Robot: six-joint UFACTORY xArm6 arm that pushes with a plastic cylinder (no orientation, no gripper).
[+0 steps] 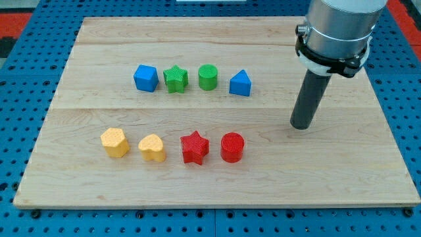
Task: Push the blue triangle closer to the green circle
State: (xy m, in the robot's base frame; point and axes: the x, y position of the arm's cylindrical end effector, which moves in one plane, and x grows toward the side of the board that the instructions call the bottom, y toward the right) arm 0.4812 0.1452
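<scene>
The blue triangle (241, 83) sits in the upper row of blocks, just to the right of the green circle (208, 77), with a small gap between them. My tip (301, 125) rests on the wooden board (217, 187), to the right of the blue triangle and a little lower in the view, well apart from it. The dark rod rises from the tip to the grey arm at the view's top right.
A green star (175, 79) and a blue cube (145, 78) stand left of the green circle. A lower row holds a yellow hexagon (114, 142), a yellow heart (152, 147), a red star (195, 147) and a red circle (232, 147).
</scene>
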